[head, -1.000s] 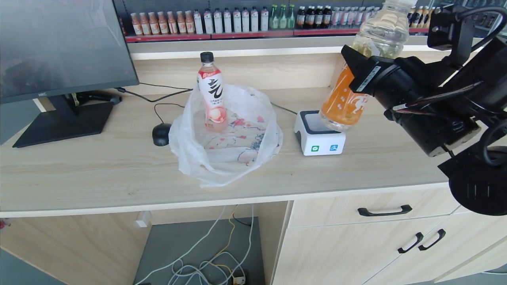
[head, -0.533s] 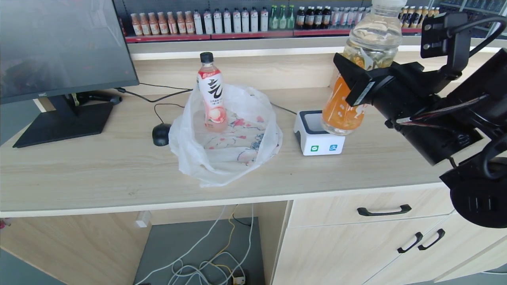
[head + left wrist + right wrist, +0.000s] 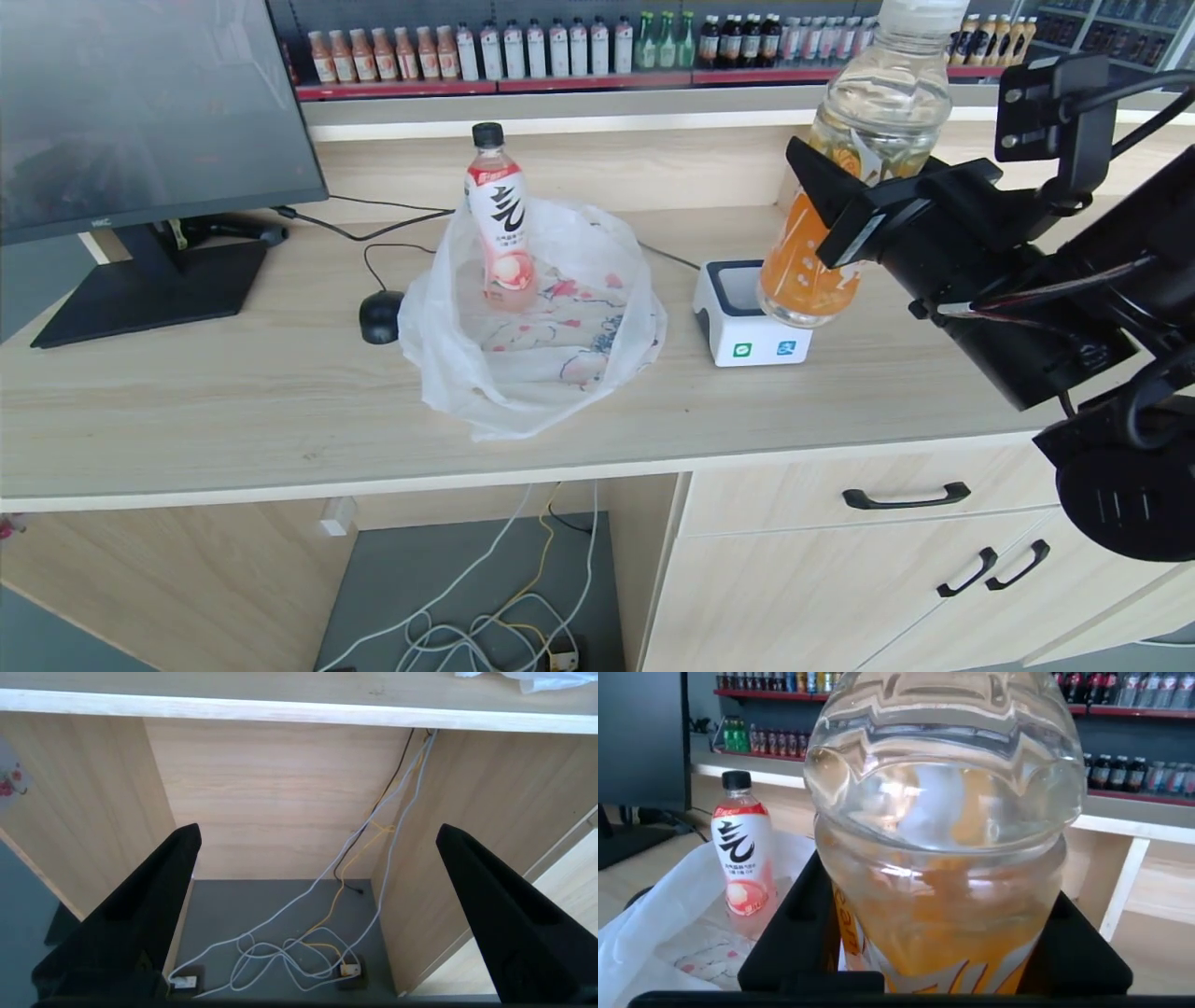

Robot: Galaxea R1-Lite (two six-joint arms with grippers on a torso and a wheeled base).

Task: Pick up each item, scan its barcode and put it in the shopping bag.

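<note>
My right gripper [image 3: 864,210] is shut on an orange-labelled clear bottle [image 3: 845,177], held upright in the air with its base just over the white barcode scanner [image 3: 750,317] on the counter. In the right wrist view that bottle [image 3: 948,840] sits between the black fingers [image 3: 799,924]. A pink-labelled bottle [image 3: 499,224] stands upright inside the open white shopping bag [image 3: 532,317], left of the scanner; the same pink bottle [image 3: 743,859] shows in the right wrist view. My left gripper [image 3: 318,905] hangs open in front of the counter, just above the height of its top, facing the cable-strewn floor.
A monitor [image 3: 140,112] on its stand occupies the counter's left, with a black mouse [image 3: 380,315] beside the bag. Shelves of bottles [image 3: 597,42] line the back. Drawers [image 3: 906,499] sit under the counter at right.
The right arm has shifted the orange bottle slightly left and brought it more upright over the scanner. Bag, pink bottle and scanner have stayed put.
</note>
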